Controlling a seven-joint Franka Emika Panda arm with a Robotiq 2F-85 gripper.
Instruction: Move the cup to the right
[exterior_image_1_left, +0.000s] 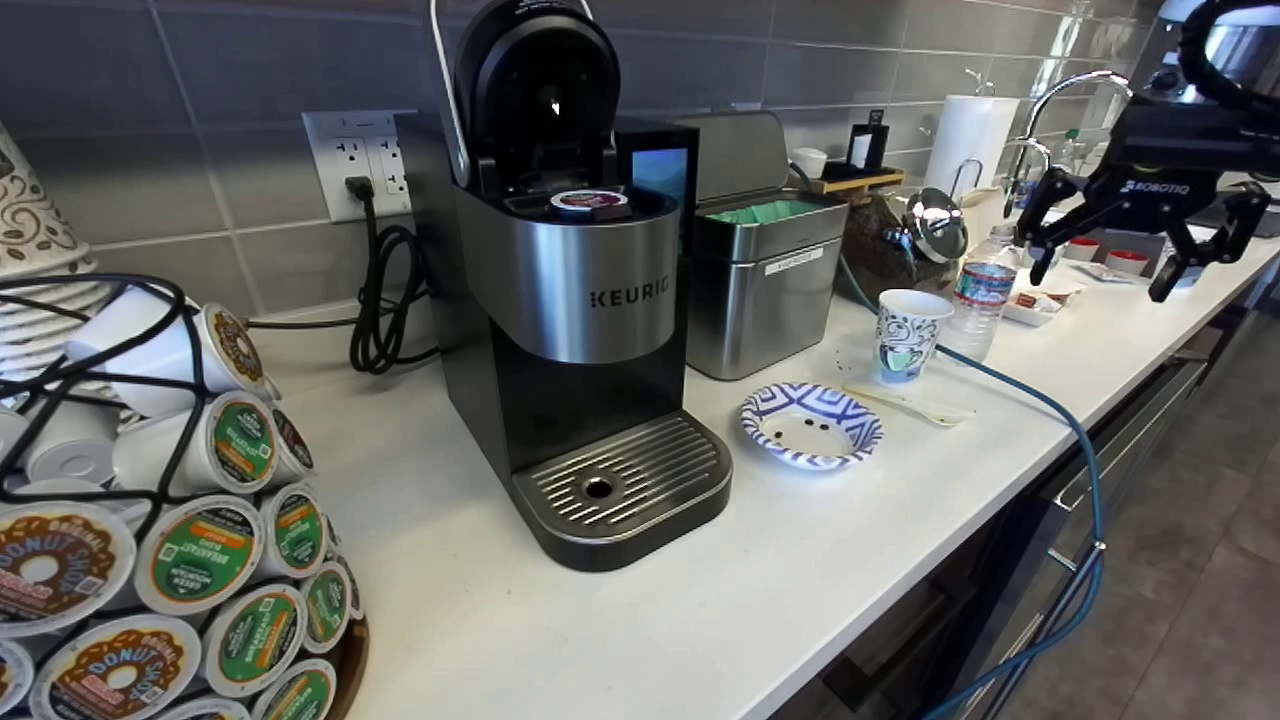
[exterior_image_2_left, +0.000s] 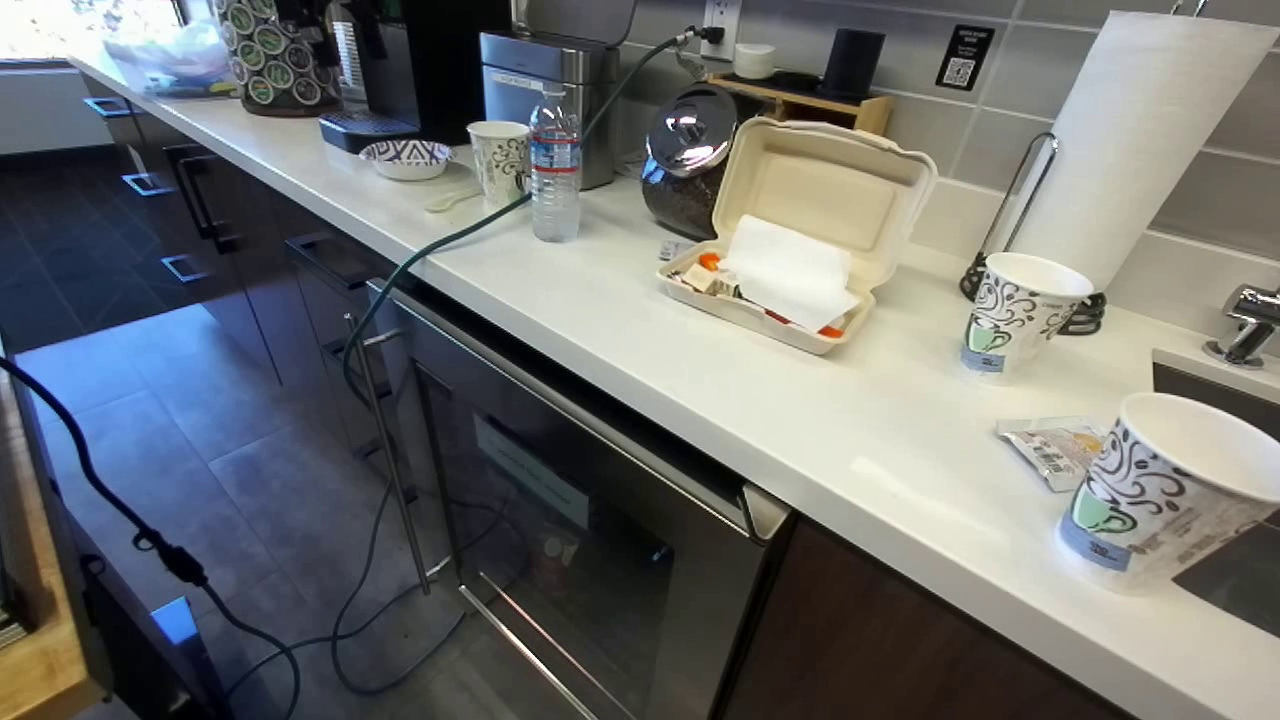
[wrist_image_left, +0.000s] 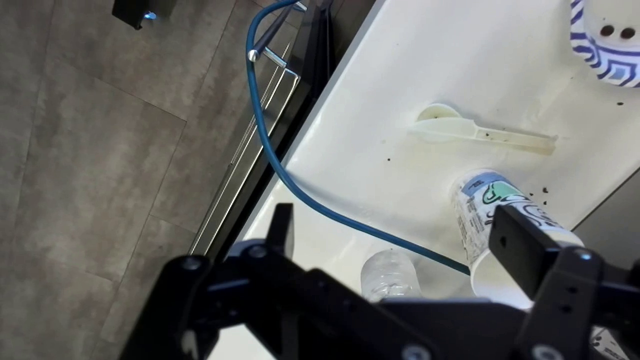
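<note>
the white cup (exterior_image_1_left: 908, 338), right of the bowl (exterior_image_1_left: 812, 442), is partly hidden in the wrist view by the spread gripper (wrist_image_left: 395, 225); swirls are printed on it.

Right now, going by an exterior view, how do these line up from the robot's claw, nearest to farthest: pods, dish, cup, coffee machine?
From the gripper, in an exterior view:
1. The cup: upright, picture right.
2. The dish: left of the cup.
3. The coffee machine: left of the dish.
4. The pods: picture's left edge.
</note>
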